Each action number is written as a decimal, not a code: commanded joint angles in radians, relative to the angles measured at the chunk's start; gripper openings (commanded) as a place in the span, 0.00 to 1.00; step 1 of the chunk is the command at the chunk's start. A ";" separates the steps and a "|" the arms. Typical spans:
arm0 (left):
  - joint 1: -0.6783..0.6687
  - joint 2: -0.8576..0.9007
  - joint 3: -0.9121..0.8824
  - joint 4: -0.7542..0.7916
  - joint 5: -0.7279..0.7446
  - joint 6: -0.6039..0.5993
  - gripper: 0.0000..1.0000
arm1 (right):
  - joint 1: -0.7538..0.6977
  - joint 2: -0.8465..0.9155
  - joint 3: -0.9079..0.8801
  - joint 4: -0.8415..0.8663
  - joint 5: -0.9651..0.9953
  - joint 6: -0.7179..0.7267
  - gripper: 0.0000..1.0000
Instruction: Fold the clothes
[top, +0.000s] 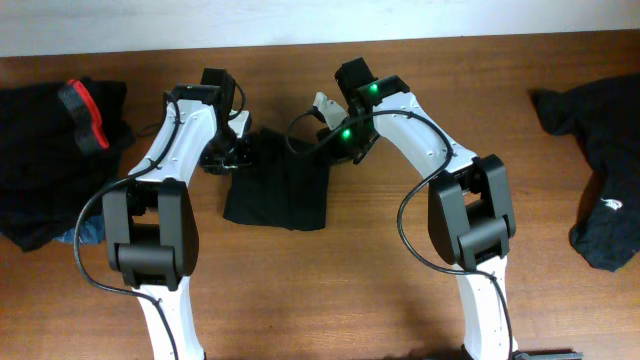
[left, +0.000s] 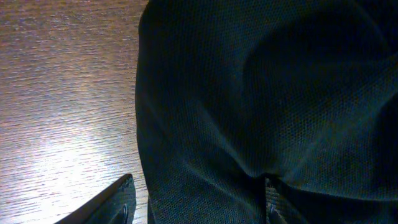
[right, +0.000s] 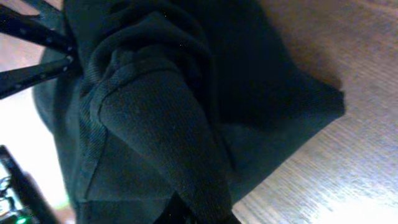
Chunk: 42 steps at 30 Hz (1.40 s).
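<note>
**At centre stage: a fold at risk of coming loose**

Between the two arms, on the bare wood of the table (top: 330, 300), lies the middle garment (top: 275, 190) — a black shirt gathered into a rough, narrow block, with both arms working at its far edge. The left gripper (left: 196, 202) stands wide apart: one finger rests over wood just off the cloth's edge, the other over the fabric, and nothing is pinched between them. The right gripper (right: 199, 214) is harder to read, since its fingers are mostly lost against the dark cloth. A thick ridge of fabric runs straight down to them, so I judge it closed on a bunched handful.

That imbalance is the main risk. If the right arm pulls while the left has no hold, the shirt would probably drag and twist across the table instead of folding over, and the layers already stacked could slide apart. If the left fingers close where they are, they may catch only the top layer or nothing at all. The handful on the right also looks lumpy, so laying it down as it is would likely leave a skewed, bulging fold.

No basket, bin or box is in view, and everything lies directly on the table. The left heap (top: 50, 170), with its red-orange band (top: 85, 112), sits well apart at one end. The right-hand garment (top: 600, 160) lies spread and unfolded at the other — a small white logo (top: 611, 204) shows on it.
</note>
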 joint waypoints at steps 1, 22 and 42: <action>-0.002 -0.001 -0.013 -0.002 -0.007 0.016 0.64 | -0.052 -0.010 0.009 -0.034 -0.076 0.033 0.04; -0.002 -0.001 -0.013 -0.012 -0.007 0.016 0.64 | -0.184 -0.011 0.018 -0.155 0.108 -0.018 0.32; -0.003 -0.001 -0.013 0.058 0.379 0.130 0.63 | -0.142 -0.024 0.080 -0.303 0.150 -0.153 0.39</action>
